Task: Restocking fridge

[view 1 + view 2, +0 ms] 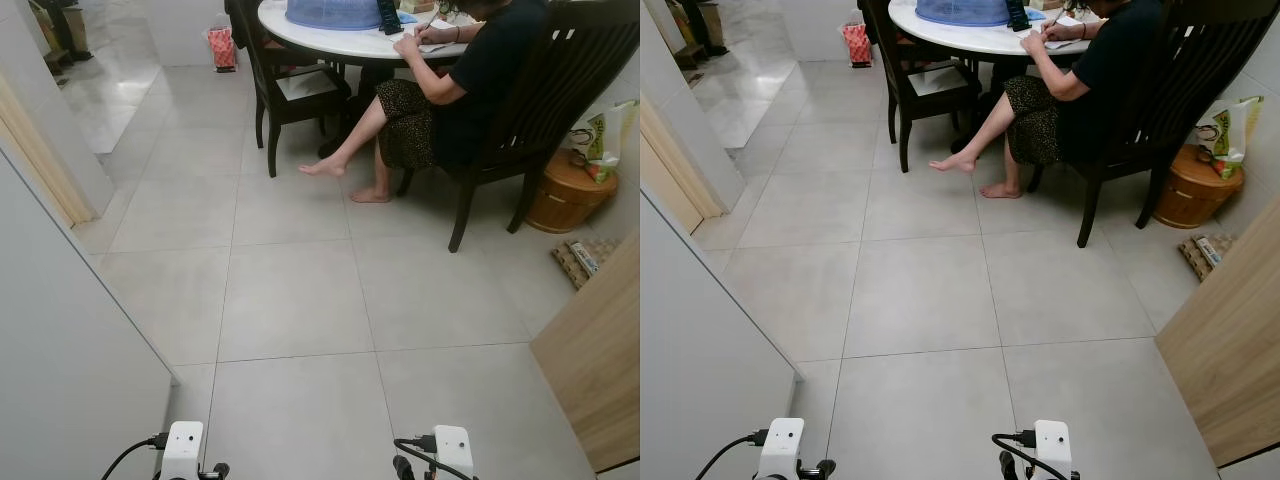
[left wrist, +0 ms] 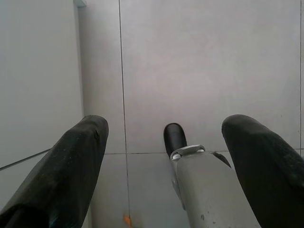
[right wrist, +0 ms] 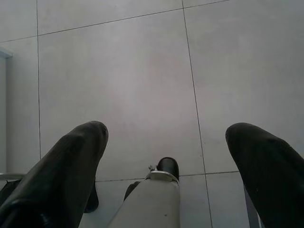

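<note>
While the robot stands on the grey tiled floor (image 1: 290, 300), both arms hang low at the near edge of the head views. The left gripper (image 2: 164, 161) points down at the tiles with its two black fingers (image 2: 71, 166) spread wide and nothing between them; the right gripper (image 3: 164, 166) hangs the same way, wide open and empty. A tall pale panel (image 1: 60, 350) fills the near left and may be the side of the fridge or a wall; I cannot tell which, and no food or drink to be stocked can be made out. A wooden panel (image 1: 600, 370) stands at the near right.

At the far right a person (image 1: 450, 100) sits on a dark chair (image 1: 560, 90) at a round white table (image 1: 340, 42), writing, with bare feet (image 1: 325, 167) stretched out over the floor. A second dark chair (image 1: 290, 95) stands to the left of them, a wooden tub (image 1: 565, 190) to their right, and a red bag (image 1: 221, 47) far back.

Judging from this, the task has barely begun. The main risk is walking straight ahead: the outstretched feet lie low and could be clipped. Turning left too tightly could scrape the left arm along the pale panel beside it.
</note>
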Tool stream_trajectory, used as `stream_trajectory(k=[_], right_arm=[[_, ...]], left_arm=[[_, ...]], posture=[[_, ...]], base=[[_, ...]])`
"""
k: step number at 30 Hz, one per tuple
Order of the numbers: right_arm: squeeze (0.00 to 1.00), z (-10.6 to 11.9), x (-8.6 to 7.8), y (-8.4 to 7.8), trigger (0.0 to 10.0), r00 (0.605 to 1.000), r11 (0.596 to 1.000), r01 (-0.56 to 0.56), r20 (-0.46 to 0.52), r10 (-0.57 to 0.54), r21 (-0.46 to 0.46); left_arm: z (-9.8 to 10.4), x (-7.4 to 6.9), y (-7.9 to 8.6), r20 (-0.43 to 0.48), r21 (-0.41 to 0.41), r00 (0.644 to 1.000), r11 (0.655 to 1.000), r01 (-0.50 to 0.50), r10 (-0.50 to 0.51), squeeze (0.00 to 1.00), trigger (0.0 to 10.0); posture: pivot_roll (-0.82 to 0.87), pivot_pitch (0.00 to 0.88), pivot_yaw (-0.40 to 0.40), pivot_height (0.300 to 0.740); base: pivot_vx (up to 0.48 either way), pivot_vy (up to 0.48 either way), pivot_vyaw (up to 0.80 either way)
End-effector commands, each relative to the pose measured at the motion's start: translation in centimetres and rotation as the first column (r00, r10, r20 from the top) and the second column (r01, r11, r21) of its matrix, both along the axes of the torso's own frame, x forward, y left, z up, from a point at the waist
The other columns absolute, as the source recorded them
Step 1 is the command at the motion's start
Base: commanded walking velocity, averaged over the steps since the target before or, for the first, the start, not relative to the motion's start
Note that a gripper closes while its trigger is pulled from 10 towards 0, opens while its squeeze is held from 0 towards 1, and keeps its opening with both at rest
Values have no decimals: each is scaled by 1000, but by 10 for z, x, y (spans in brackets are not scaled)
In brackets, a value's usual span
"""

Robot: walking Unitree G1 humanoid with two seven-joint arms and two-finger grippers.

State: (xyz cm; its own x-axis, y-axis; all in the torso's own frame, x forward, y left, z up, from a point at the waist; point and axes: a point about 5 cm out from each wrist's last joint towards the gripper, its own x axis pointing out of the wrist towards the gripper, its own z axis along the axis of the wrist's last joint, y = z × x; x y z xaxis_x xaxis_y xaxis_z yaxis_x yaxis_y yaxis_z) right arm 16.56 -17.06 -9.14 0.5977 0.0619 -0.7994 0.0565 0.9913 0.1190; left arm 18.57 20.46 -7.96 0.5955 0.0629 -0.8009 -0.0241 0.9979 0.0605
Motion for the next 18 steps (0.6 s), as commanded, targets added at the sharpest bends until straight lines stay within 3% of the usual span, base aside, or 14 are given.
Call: stream_trajectory(k=[1,18], right_arm=[[0,48,64,-82,10000,998,996,44,48,-40,-79],[0,48,64,-82,10000,998,996,44,48,-40,-79]], left_arm=[[3,-1,22,-69,59,994,995,87,-82,0,10000],[3,-1,22,-69,59,994,995,87,-82,0,10000]], posture=[[-77,0,-60,740],[-77,0,-60,740]], base=[[0,0,0],[0,0,0]])
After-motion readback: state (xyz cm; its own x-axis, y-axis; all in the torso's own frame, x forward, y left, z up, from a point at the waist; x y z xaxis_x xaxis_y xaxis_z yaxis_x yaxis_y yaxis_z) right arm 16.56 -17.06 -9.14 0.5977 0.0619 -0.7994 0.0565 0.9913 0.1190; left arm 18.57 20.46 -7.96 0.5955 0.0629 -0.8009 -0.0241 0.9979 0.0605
